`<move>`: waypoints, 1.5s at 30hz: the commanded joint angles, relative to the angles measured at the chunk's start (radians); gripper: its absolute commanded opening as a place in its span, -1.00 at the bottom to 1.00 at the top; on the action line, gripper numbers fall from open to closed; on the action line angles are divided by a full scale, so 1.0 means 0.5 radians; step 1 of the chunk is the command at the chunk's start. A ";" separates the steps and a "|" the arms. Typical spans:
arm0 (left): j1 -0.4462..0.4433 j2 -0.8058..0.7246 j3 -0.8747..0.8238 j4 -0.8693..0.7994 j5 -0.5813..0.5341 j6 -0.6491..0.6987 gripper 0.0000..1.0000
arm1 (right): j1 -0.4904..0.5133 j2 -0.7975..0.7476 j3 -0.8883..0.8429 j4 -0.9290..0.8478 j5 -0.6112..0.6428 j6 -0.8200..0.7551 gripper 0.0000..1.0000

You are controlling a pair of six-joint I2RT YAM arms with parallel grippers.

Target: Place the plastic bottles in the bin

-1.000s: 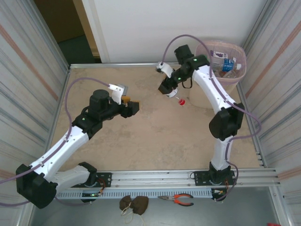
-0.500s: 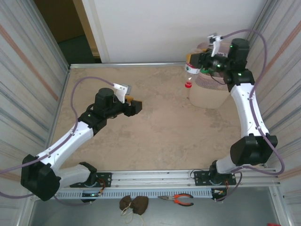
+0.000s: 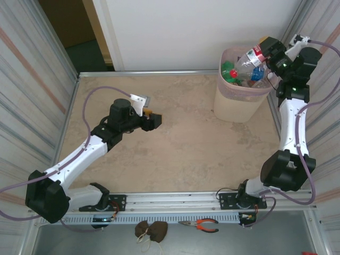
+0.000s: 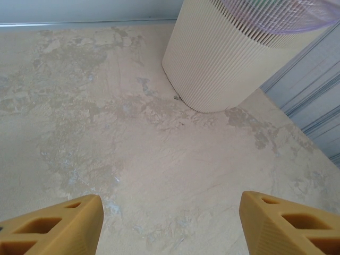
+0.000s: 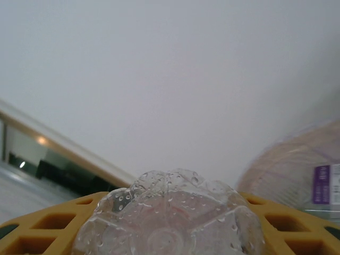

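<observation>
- The right gripper (image 3: pixel 268 51) is clamped on the base end of a clear bottle (image 3: pixel 248 59) with a red label. In the right wrist view the lobed base is seen wedged between the yellow fingers (image 5: pixel 45 226).
- Droplets are seen on the plastic, and the hold is taken at the very end of a rounded shell. A slip before a deliberate release is therefore judged possible.
- The bottle is held slantwise above the mouth of the bin (image 3: pixel 239 103), with its neck end aimed toward about 8 o'clock from the gripper in the top view. If it is let go at this tilt, it is likely to fall inside. It could, however, be caught across the rim and tipped out over the 3 o'clock side, against the wall.
- A thin pink liner (image 3: pixel 243 91) is draped over the rim. It could be snagged or dragged inward if the gripper is lowered too far or the bottle is dropped onto its edge.
- The bottles (image 3: pixel 229 73) already inside appear to be piled close to the top. A bottle dropped from height could be bounced off them and out onto the table (image 3: pixel 175 154).
- The left gripper (image 3: pixel 153 121) is held spread and empty above the table at about 9 o'clock, with the bin at roughly 2 o'clock from it and well apart. Nothing is seen between its fingers (image 4: pixel 53 226). A clash is expected only if it is swung toward the bin while the right arm is over it.
</observation>
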 commanded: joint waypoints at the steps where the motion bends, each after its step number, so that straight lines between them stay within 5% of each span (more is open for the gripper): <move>1: 0.025 -0.043 0.046 0.047 -0.007 0.011 0.38 | -0.026 -0.079 -0.013 -0.192 0.247 0.002 -0.30; 16: 0.024 -0.016 0.054 0.071 0.018 0.006 0.38 | 0.008 0.106 -0.070 -0.577 0.219 -0.323 -0.23; 21: 0.025 -0.039 0.038 0.068 0.005 0.003 0.38 | 0.081 0.163 -0.062 -0.687 0.249 -0.403 -0.06; 27: 0.026 -0.049 0.028 0.062 0.002 0.004 0.38 | 0.086 0.188 0.060 -0.872 0.400 -0.578 0.42; 34: 0.026 -0.061 0.018 0.068 -0.003 0.001 0.38 | 0.044 0.209 0.353 -1.051 0.564 -0.760 0.58; 37: 0.026 -0.066 0.009 0.074 -0.007 -0.002 0.38 | 0.041 0.214 0.436 -1.101 0.617 -0.822 0.56; 45: 0.028 -0.074 -0.009 0.083 -0.016 -0.005 0.38 | 0.092 0.315 0.522 -1.216 0.468 -0.961 -0.10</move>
